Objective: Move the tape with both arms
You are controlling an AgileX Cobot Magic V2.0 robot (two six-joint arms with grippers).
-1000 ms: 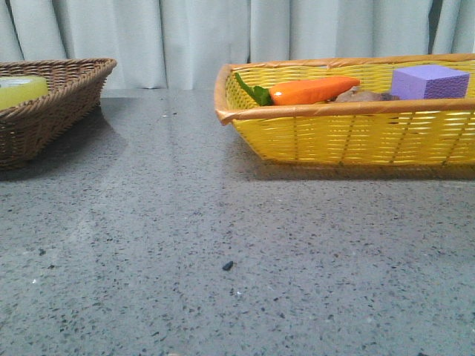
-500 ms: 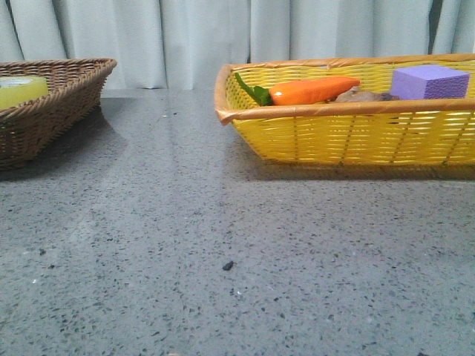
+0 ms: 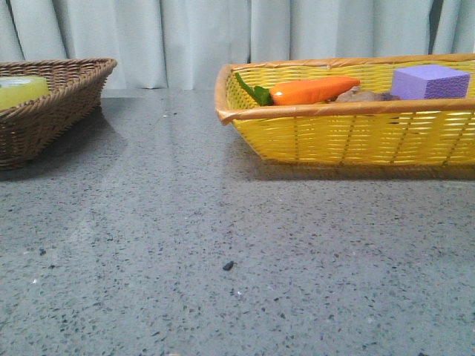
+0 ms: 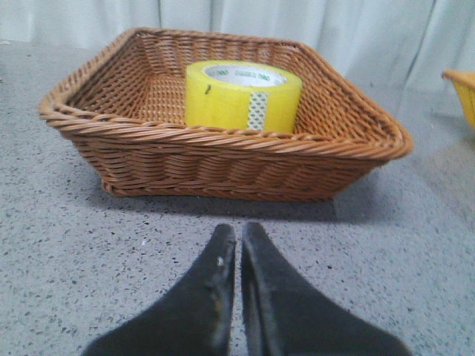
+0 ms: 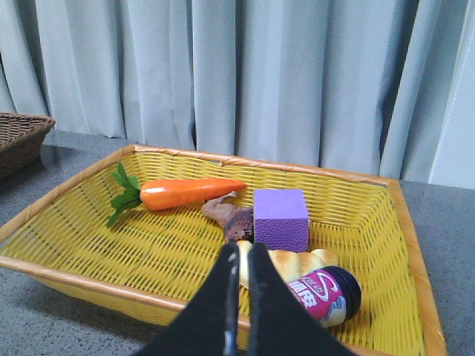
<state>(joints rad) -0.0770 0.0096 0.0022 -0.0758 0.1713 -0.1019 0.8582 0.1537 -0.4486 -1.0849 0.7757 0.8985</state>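
Grey table (image 3: 223, 222) | tape (image 4: 243, 95) in brown basket (image 4: 223, 159) | both end effectors closed, empty

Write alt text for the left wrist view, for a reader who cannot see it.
A wide roll of yellow tape sits inside a brown wicker basket on a speckled grey table. In the foreground, the left pincer is shut and empty, short of the basket, pointing towards it.

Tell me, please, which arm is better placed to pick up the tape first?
The left. Its fingers face the brown basket holding the tape, with bare table between. The right fingers point into the yellow basket, where there is no tape. Both pairs are shut and would need opening.
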